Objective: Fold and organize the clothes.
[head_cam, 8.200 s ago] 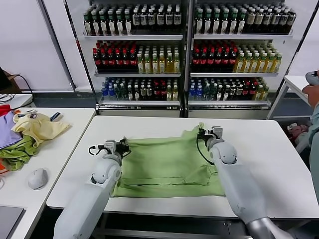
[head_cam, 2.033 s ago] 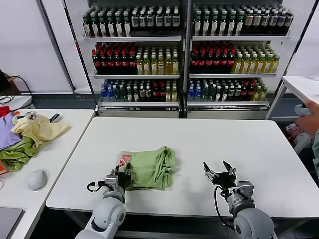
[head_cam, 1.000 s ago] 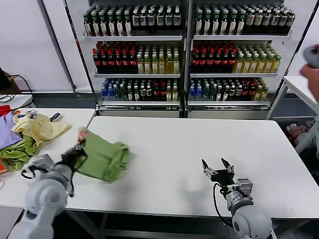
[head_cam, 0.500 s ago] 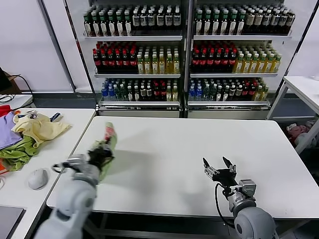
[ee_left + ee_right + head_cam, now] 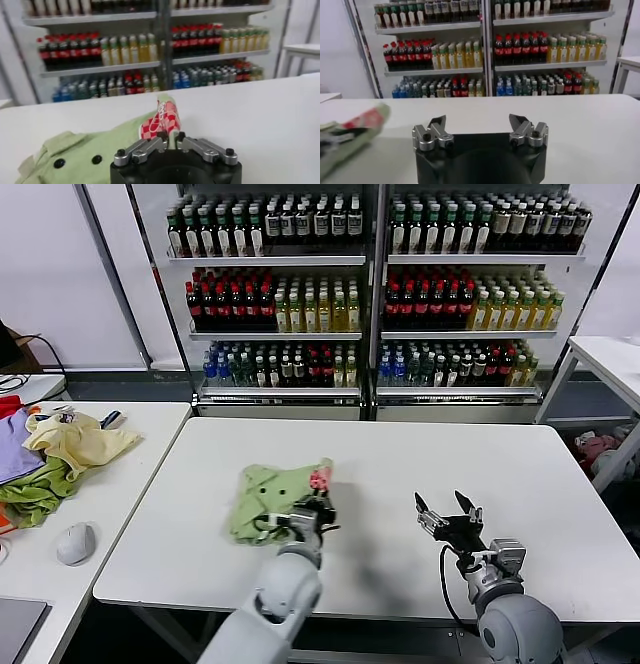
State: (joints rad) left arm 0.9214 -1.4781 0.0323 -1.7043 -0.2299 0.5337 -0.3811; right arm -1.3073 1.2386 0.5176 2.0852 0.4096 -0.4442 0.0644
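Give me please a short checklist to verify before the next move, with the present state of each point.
1. Polo shirt is folded into a bundle: ok.
2. Bundle lies fully on the white table, away from its edges: ok.
3. Left gripper has released the shirt: not ok, fingers are still close around the fabric by the red-and-white patch.
4. Right gripper is open and empty: ok.
5. Right gripper is apart from the shirt: ok.
6. Fold is neat: cannot tell.
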